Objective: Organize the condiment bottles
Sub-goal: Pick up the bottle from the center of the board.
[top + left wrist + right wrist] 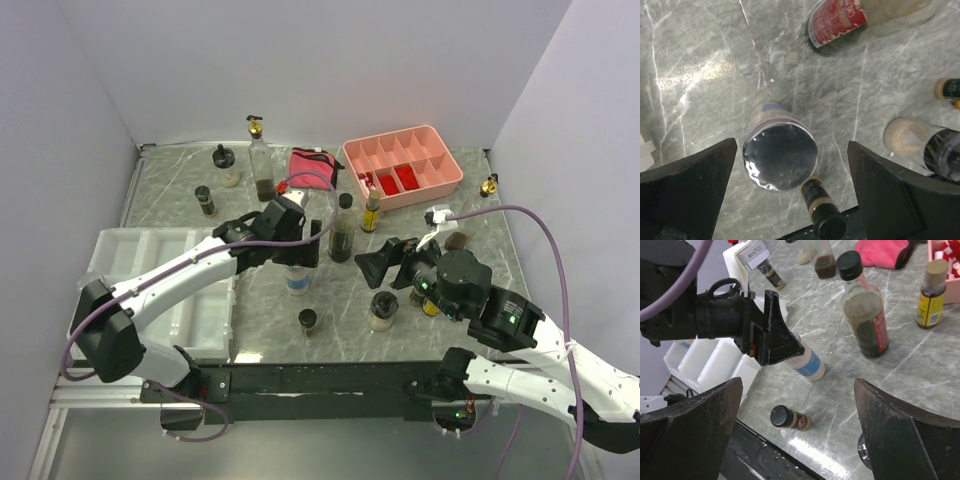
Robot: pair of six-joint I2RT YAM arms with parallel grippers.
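Observation:
The condiment bottles stand scattered on the marble table (470,265). My left gripper (294,250) (792,145) hangs open straight over a silver-lidded jar (297,281) (780,156) with a blue label (810,365); neither finger touches it. A small black-lidded spice jar (308,321) (822,212) (789,418) stands just in front of it. My right gripper (378,262) (796,385) is open and holds nothing, facing the left gripper. A dark bottle with a red label (343,235) (837,22) (865,310) stands behind them. A black-lidded jar (384,309) (912,137) sits below the right gripper.
A white compartment tray (150,290) (705,360) lies at the left. At the back are a pink pouch (313,165) (885,251), a pink tray (402,165), a tall gold-topped bottle (261,160) and two jars (228,166). A small yellow bottle (371,212) (931,290) stands mid-table.

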